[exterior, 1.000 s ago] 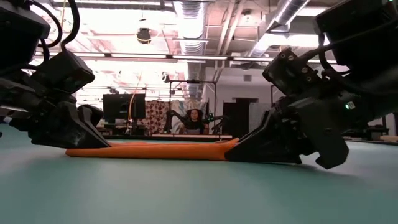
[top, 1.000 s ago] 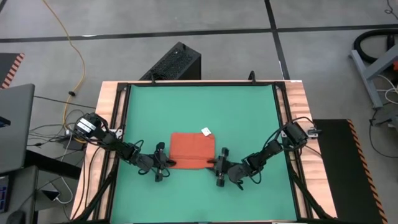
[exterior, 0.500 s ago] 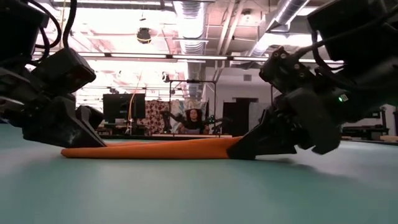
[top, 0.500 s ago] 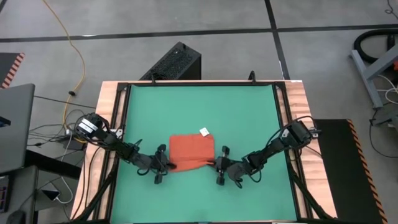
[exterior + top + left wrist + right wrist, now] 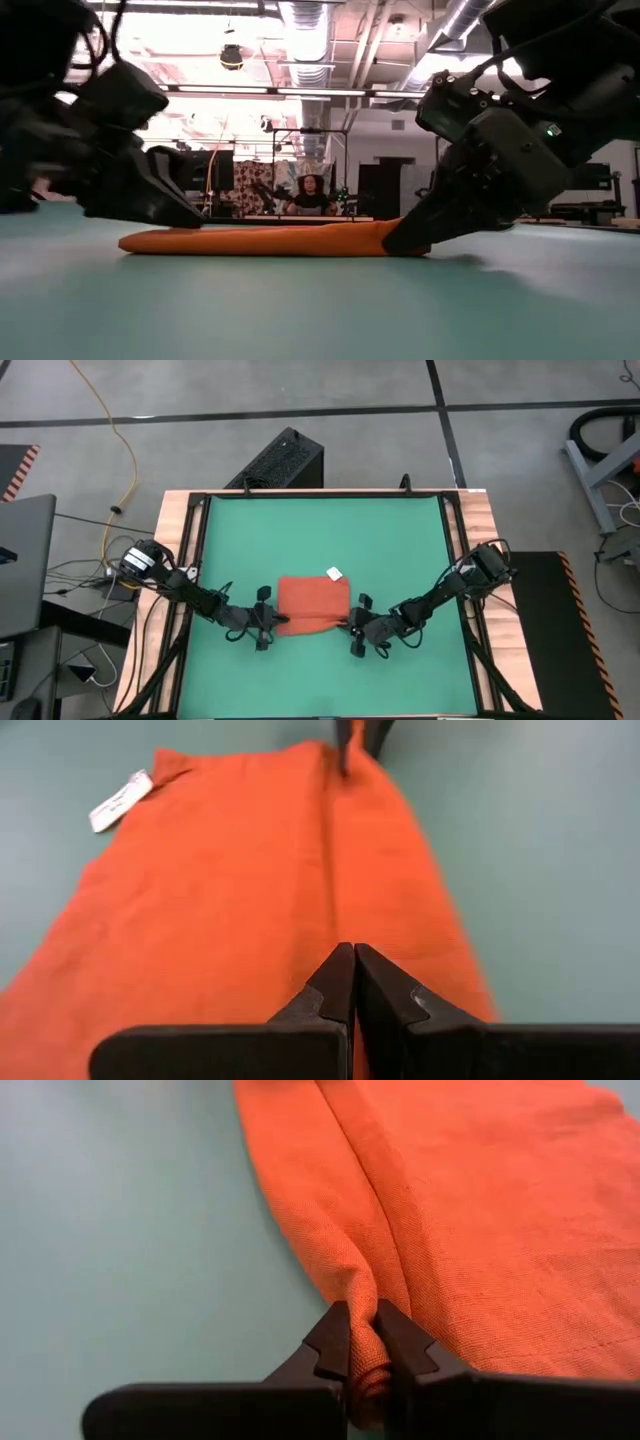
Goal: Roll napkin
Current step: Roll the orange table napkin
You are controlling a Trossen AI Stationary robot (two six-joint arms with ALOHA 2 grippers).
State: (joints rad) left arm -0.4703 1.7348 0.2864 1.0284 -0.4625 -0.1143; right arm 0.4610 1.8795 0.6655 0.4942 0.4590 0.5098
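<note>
The orange-red napkin lies flat on the green table, its white tag at the far right corner. A raised ridge runs along its near edge between my two grippers. My left gripper is shut at the napkin's near left corner; in its wrist view the fingertips meet on the cloth. My right gripper is shut on the near right corner. In the low view the napkin is a low strip between both arms, thicker at its right end. My left gripper has its shut fingertips on the napkin's near left corner, where the ridge starts. The fingers slant down from the table's left side, along the near edge. Whether cloth sits between them is hidden by the fingers. My right gripper pinches a bunched fold at the napkin's near right corner between its two fingers. The fingers slant down from the table's right side, along the near edge. The pinched corner is raised slightly; the rest of the cloth lies on the table.
A wooden frame with dark rails borders the green table. Bare green surface lies beyond the napkin and toward the near edge. A person sits far off in the room behind.
Both grippers have risen a little, and the right one's wrist has rolled. The napkin's near right corner has come up off the table and its near edge has bunched into a ridge. The far part of the cloth has stayed flat.
</note>
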